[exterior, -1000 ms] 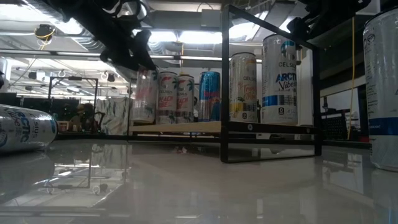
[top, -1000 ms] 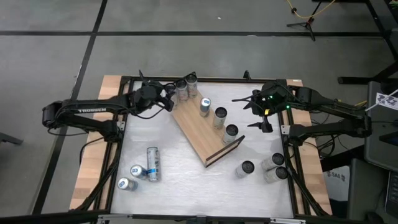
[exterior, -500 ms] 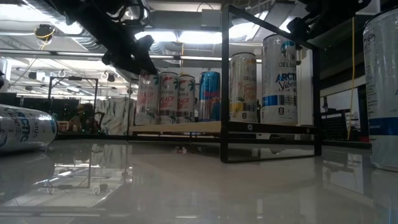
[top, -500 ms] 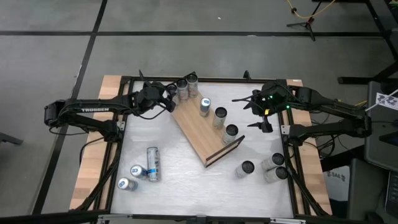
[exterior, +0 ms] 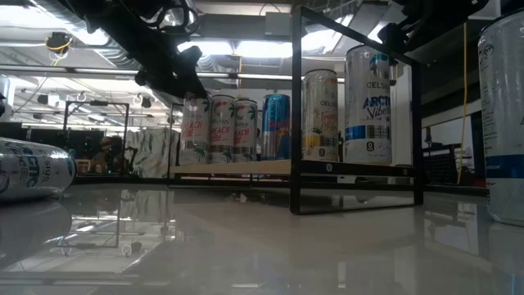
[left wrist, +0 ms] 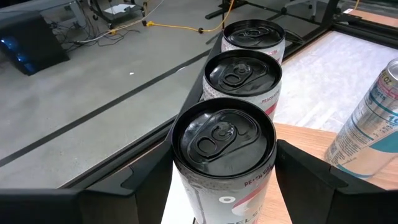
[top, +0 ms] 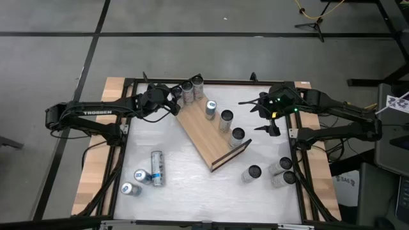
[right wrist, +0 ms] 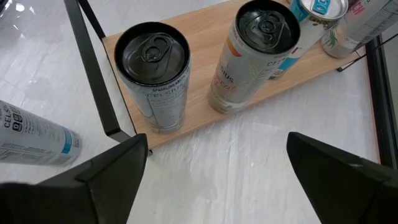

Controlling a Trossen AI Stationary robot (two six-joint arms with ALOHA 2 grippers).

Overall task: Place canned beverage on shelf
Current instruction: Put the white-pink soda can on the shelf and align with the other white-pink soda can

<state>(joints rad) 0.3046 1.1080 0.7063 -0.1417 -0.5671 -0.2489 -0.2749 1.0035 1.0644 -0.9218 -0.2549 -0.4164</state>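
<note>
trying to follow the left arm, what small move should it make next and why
Probably open the left gripper and back away: its fingers flank the can, which stands upright beside two others at the shelf end.

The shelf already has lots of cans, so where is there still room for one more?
The shelf is crowded along its far edge and back-left end, where six cans stand in an L, one of them between the left tool's fingers. The near half of the board is bare along the rest of its length. The table is also bare between the three cans at its left and the three at its right.
</note>
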